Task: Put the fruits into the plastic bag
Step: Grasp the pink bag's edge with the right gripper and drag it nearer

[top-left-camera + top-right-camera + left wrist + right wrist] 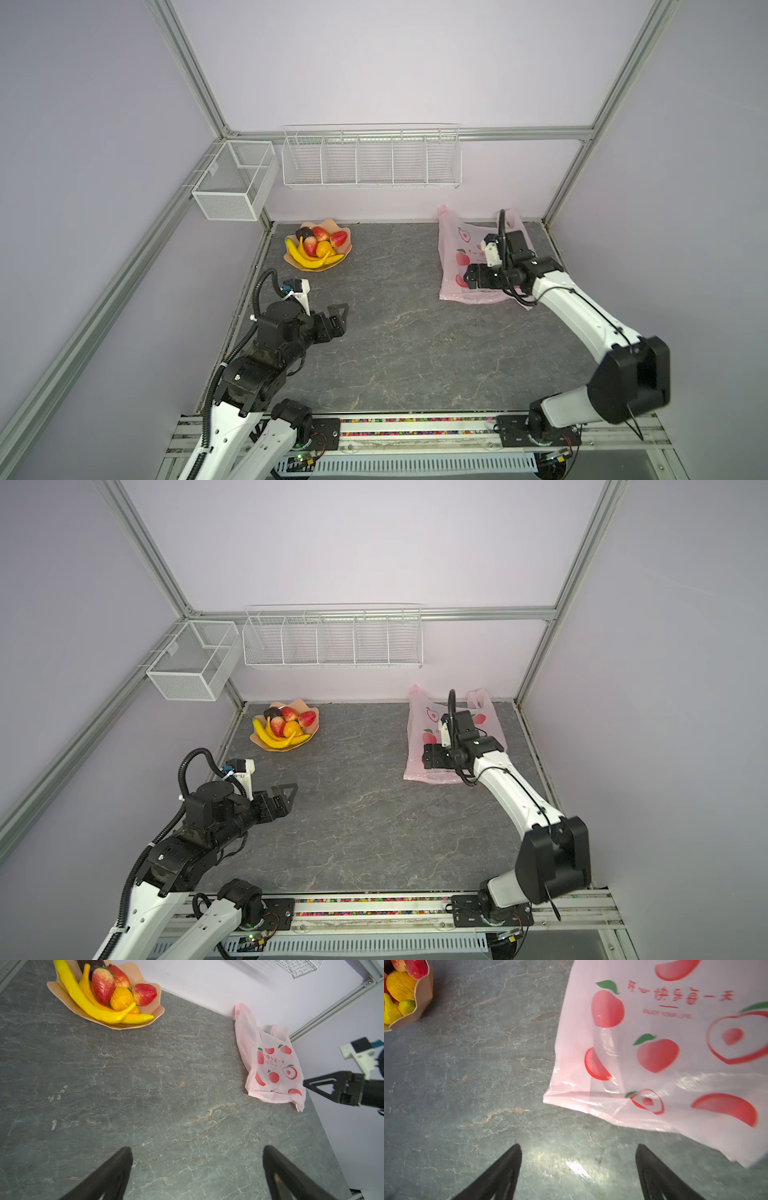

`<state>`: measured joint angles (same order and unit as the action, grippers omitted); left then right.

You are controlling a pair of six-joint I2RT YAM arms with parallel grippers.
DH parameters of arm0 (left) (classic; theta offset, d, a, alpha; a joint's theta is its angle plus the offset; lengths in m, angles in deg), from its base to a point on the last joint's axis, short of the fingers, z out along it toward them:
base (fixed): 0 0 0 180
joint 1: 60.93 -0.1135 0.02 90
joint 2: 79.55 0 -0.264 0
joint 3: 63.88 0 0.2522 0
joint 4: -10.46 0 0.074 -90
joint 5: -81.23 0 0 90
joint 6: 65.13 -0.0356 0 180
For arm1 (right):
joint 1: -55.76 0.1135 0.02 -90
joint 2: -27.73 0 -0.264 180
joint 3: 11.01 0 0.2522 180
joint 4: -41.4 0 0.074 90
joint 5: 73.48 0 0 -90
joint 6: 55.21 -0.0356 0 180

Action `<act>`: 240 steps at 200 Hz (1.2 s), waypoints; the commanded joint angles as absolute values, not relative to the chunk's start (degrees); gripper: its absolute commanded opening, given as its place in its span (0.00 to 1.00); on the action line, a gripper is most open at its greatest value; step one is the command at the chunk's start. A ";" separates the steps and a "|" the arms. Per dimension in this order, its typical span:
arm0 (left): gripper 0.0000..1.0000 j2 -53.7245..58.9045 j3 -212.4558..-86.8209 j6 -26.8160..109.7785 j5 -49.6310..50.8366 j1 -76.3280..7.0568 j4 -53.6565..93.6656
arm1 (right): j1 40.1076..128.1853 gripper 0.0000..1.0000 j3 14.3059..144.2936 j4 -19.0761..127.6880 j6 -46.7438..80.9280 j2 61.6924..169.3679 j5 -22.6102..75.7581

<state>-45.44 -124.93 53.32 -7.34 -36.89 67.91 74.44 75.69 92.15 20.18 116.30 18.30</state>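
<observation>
The mounting rail (pixel 415 428) runs along the front edge of the desk (pixel 415 340). The left gripper (pixel 341 318) hangs over bare desk at front left, jaws released and empty. The right gripper (pixel 468 277) hangs at the near left corner of the plastic bag (pixel 455 249), jaws released, grasping nothing. The plastic bag lies flat at back right, its 2 handle loops (pixel 445 214) toward the wall (pixel 415 83). The fruits (pixel 318 247) are piled in the dish (pixel 348 237) at back left, well apart from it.
</observation>
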 commanded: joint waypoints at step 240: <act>0.90 -42.22 -133.76 58.79 -2.66 -36.67 74.21 | 86.39 0.06 95.32 93.61 28.22 147.30 -15.52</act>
<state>-44.16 -131.59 57.52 -3.75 -36.85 76.32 84.84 100.87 98.23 24.55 154.88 -14.92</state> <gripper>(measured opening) 0.902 0.066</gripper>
